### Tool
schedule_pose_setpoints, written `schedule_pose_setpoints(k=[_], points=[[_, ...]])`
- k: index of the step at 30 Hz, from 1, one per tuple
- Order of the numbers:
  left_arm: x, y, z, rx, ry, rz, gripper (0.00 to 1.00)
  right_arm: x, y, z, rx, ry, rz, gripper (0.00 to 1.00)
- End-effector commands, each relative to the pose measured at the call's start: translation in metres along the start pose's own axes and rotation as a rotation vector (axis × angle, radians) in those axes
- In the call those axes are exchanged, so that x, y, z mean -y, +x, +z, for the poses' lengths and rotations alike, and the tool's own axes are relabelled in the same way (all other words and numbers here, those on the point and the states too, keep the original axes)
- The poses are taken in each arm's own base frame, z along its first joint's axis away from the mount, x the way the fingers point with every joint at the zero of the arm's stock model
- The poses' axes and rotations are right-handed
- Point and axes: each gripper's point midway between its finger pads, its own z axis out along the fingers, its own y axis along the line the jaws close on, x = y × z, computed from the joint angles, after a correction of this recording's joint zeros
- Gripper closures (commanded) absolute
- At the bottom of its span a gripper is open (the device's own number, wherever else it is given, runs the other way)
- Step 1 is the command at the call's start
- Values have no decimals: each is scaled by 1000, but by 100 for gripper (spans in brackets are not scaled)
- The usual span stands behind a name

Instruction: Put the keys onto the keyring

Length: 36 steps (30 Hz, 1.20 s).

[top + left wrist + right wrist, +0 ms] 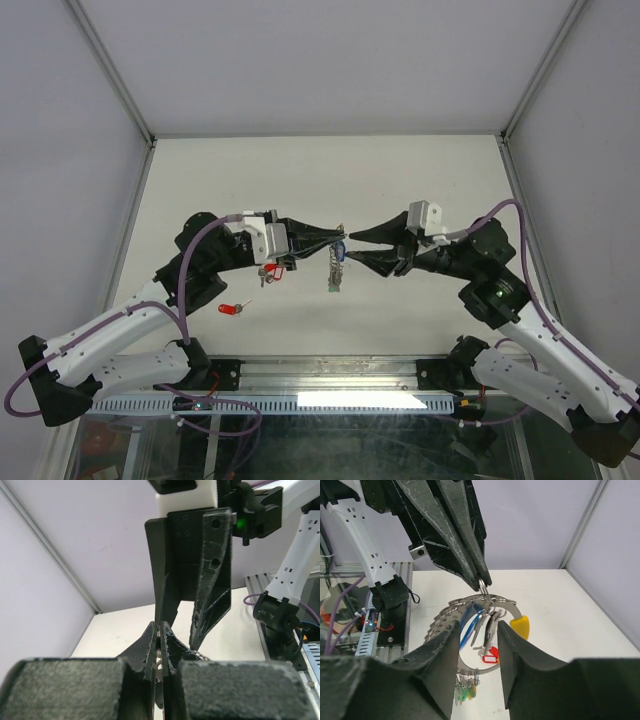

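My left gripper (338, 237) is shut on the small silver keyring (483, 585) and holds it above the table. Several keys hang from the keyring (336, 270), with a blue tag (472, 622) and a yellow tag (521, 625). My right gripper (352, 247) is open, tip to tip with the left one, its fingers either side of the hanging keys (492, 620). In the left wrist view my own fingers (172, 647) pinch thin metal. A loose red-tagged key (230, 310) lies on the table at the left.
A bunch of green and yellow tags (466, 687) hangs lower in the cluster, beside a length of chain (440, 620). Another red tag (268, 270) lies on the table under the left wrist. The enclosure walls stand left, right and at the back.
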Motion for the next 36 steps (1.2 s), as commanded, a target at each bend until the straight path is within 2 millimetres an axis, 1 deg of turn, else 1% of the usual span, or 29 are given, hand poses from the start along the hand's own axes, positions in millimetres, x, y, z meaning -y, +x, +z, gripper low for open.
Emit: schedule_pose_setpoints(k=[1,3,5,7,9,10,12,16,18,20,22,23,24,26,28,29,31,32,34,36], points=[[-14,-14,-4,31,-78,52,100,9,-20,-8,29,68,-82,60],[-18,-8,-4,15,-106,45,100,16,-17,-11,12,117,-83,56],[-25,0,-5,-4,-148,33,100,31,-11,-15,-15,206,-64,47],[-35,11,-6,-26,-201,4,100,49,2,-20,-82,316,-26,39],[-50,28,-7,-73,-269,-48,100,68,20,-29,-177,442,50,35],[-57,38,-7,-104,-290,-76,100,79,21,-33,-213,515,90,34],[-69,57,-9,-152,-322,-134,100,95,33,-44,-301,643,163,32],[-85,93,-12,-212,-376,-214,100,114,54,-59,-369,812,255,29],[-95,112,-14,-244,-417,-249,100,123,71,-68,-420,876,326,28],[-104,134,-16,-286,-451,-271,100,130,94,-77,-496,905,433,27],[-110,151,-15,-313,-465,-285,100,133,114,-85,-546,907,534,26],[-113,160,-14,-330,-468,-291,100,136,122,-90,-551,913,573,25],[-116,169,-13,-347,-467,-296,100,137,126,-90,-544,915,605,25],[-119,185,-7,-378,-457,-308,100,139,129,-90,-523,922,642,24],[-121,199,1,-393,-437,-318,100,143,131,-94,-520,965,666,23],[-121,208,6,-399,-423,-325,100,146,131,-98,-518,998,673,23],[-124,216,15,-395,-406,-336,100,150,126,-104,-512,1040,677,21],[-126,221,19,-392,-404,-346,100,151,122,-106,-504,1057,676,18],[-130,226,28,-377,-397,-365,100,151,114,-108,-490,1060,658,8],[-132,227,41,-350,-373,-384,100,150,106,-112,-452,1067,633,4]])
